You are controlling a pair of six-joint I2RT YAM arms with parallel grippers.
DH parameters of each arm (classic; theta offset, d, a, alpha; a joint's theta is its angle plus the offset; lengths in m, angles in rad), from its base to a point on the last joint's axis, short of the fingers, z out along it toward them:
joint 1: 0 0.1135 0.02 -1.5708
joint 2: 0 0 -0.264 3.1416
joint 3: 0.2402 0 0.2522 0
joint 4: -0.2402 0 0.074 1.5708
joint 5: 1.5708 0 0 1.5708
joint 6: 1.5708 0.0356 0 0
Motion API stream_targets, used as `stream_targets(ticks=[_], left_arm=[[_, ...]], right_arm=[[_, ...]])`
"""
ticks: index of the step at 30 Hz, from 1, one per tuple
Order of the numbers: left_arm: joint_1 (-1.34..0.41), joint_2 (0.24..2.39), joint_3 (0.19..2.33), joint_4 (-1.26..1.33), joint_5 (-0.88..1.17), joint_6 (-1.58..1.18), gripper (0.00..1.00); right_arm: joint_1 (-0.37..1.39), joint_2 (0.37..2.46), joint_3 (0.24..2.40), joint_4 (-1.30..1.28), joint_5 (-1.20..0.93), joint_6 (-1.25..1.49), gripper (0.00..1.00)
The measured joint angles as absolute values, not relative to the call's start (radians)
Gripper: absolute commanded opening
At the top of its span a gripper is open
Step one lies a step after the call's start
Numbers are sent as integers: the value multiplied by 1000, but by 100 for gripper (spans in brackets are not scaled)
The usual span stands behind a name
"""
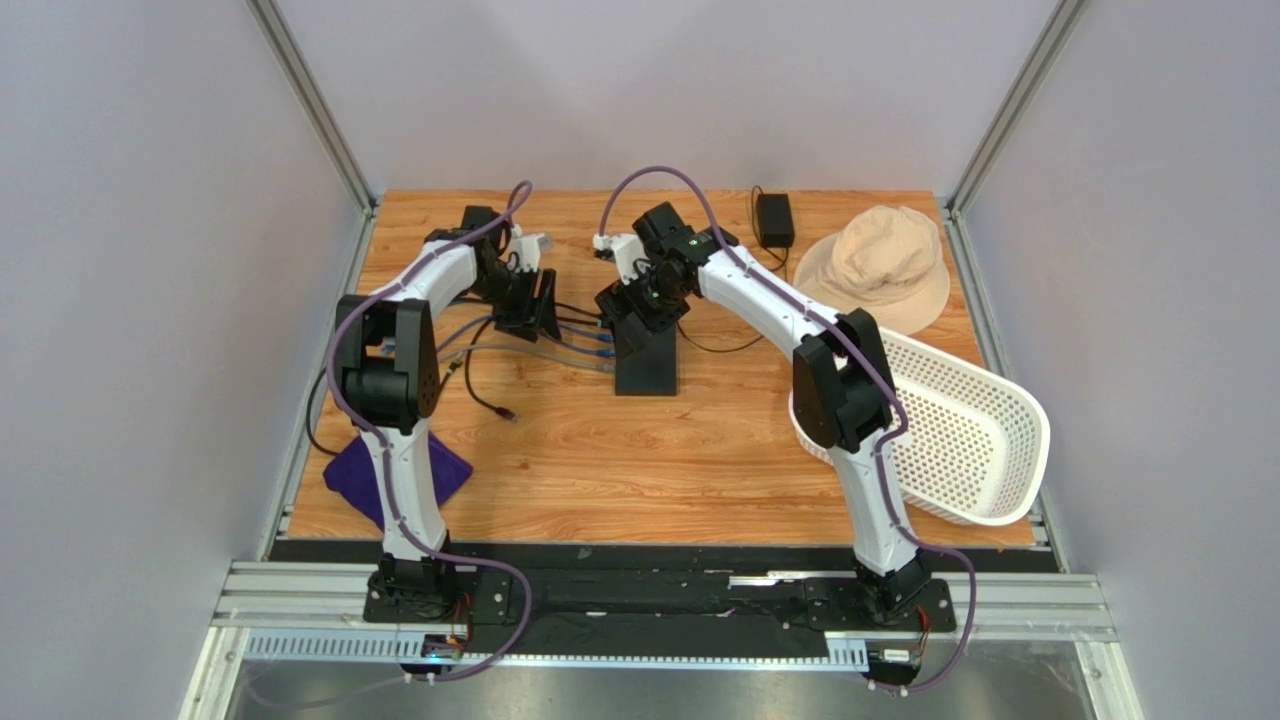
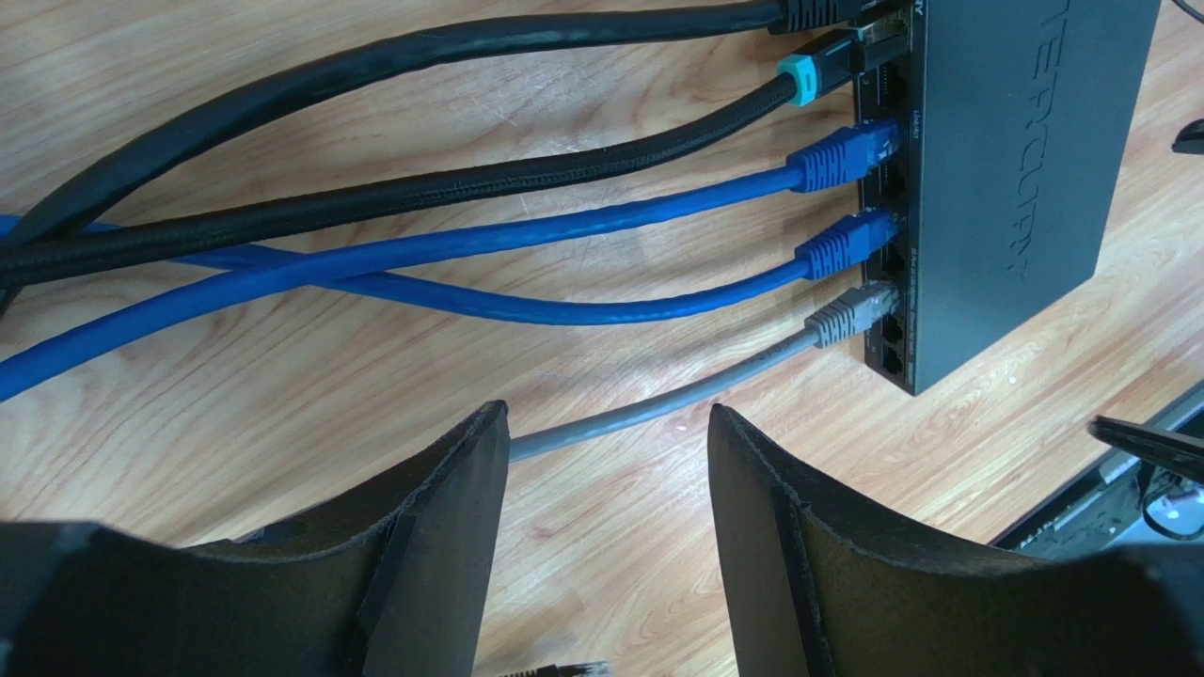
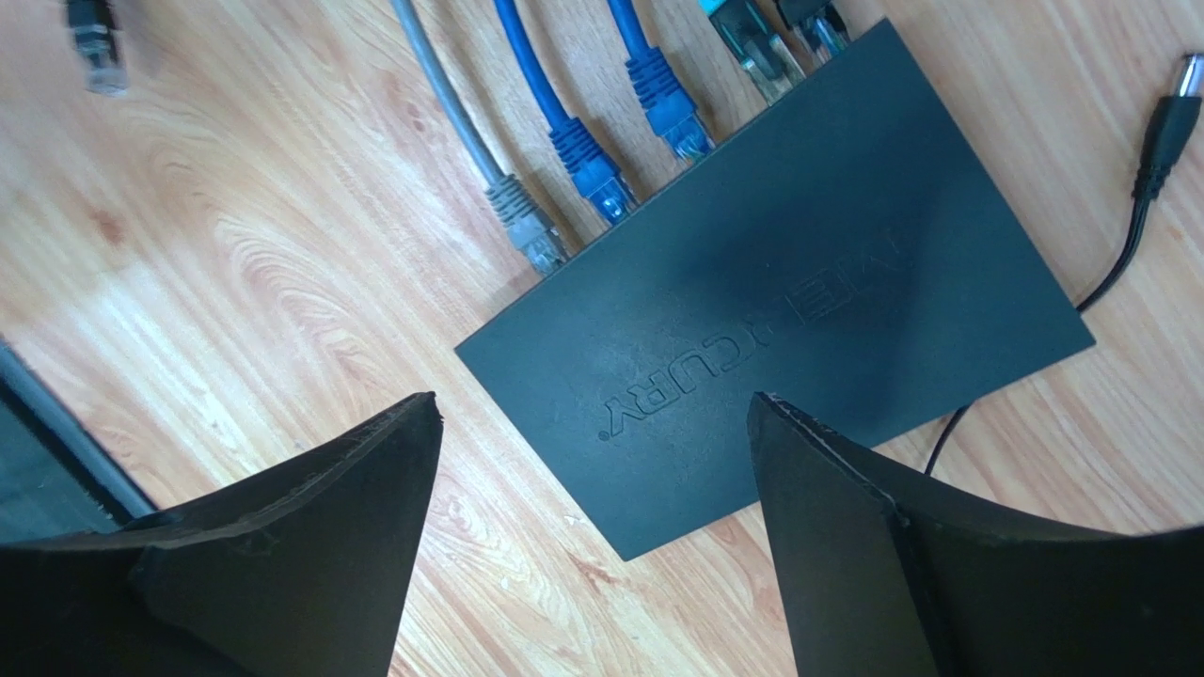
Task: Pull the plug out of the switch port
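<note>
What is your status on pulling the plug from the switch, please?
Left gripper open, over thin grey cable. Right gripper open, above flat matte-black rectangular switch. Grey plug seated in its port. Blue cables close alongside.

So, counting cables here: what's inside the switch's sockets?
Five plugs sit in the switch: a grey plug, one blue plug, another blue plug, a teal-collared plug and a black plug. Their tips are hidden inside the sockets.

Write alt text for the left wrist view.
A black switch sits upper right, with two black cables, two blue cables and one grey cable plugged into its row of sockets. The open left gripper hovers in the foreground, the grey cable running under its gap.
</note>
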State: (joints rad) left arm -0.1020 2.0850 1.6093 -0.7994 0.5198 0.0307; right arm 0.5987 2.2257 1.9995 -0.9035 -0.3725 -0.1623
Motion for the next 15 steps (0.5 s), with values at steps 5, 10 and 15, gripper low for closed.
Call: stream_targets(ticks=[5, 10, 15], left_arm=[[-102, 2094, 1610, -803, 521, 31, 62], [-102, 2108, 1608, -809, 569, 37, 63], [-110, 2108, 1551, -748, 635, 24, 64]], right_arm=[[623, 2227, 1980, -894, -287, -132, 86], [630, 2229, 1956, -882, -233, -115, 86], [630, 2229, 1930, -877, -199, -116, 86]])
